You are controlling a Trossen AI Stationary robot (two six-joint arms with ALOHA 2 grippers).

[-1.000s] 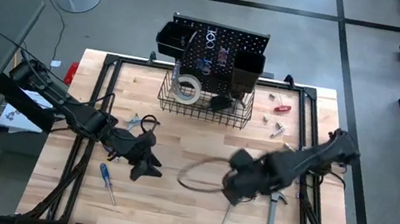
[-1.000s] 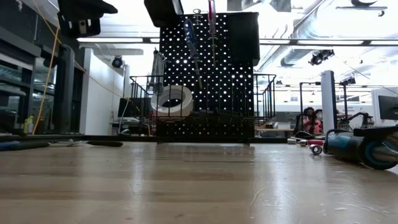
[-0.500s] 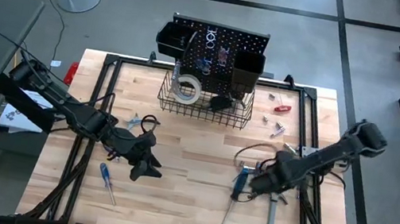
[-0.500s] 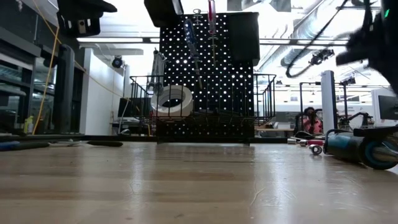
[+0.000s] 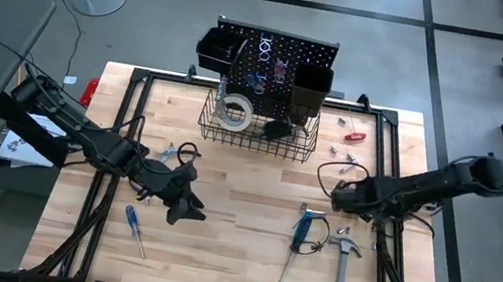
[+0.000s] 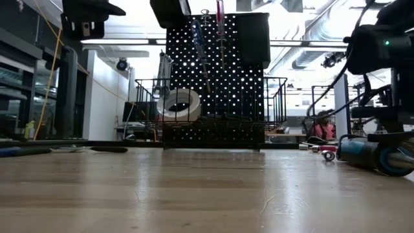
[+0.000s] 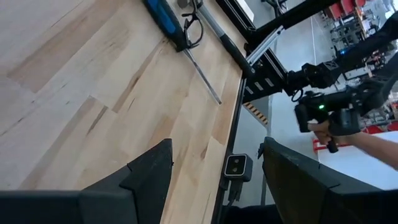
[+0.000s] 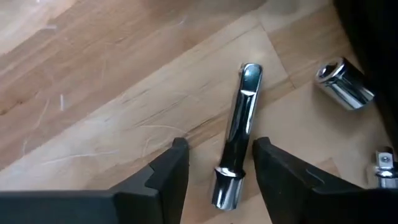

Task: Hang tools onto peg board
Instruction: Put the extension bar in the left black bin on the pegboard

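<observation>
We held the right gripper (image 5: 343,190) right of centre in the high view, jaws apart and empty, over a silver socket extension bar on the table (image 5: 233,260). The left gripper (image 5: 187,214) waited left of centre, jaws apart, holding nothing. The peg board (image 5: 275,59) stood at upper centre, tape roll (image 5: 235,110) in its basket (image 5: 258,130).

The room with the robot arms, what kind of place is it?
Probably a robotics lab or workshop. A wooden table holds hand tools beside a black peg board. Past it the low view shows bare ceiling pipes and more machines.
</observation>
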